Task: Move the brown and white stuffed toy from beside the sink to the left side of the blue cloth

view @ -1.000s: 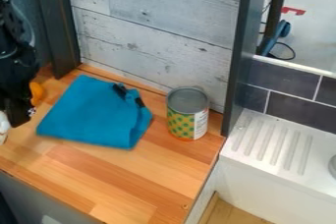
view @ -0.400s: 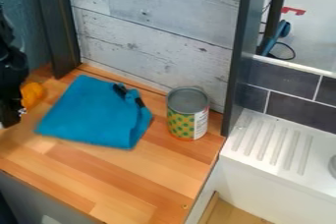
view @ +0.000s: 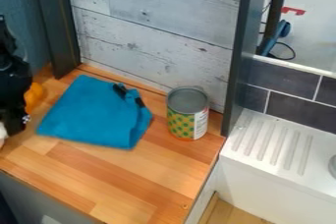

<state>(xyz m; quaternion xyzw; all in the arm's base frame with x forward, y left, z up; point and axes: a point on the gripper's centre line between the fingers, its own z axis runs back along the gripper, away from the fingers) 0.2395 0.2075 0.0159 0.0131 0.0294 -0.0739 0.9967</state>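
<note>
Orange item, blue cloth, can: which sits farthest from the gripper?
The can, upright near the wooden counter's right end, past the blue cloth; the orange item is partly behind the gripper.

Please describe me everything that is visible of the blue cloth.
The blue cloth looks like soft fabric, folded into a roughly four-sided shape, with layers showing along its right side. Two short black pieces show near its upper right edge. It lies low on the wooden counter, apart from the can on its right and the orange object on its left.
</note>
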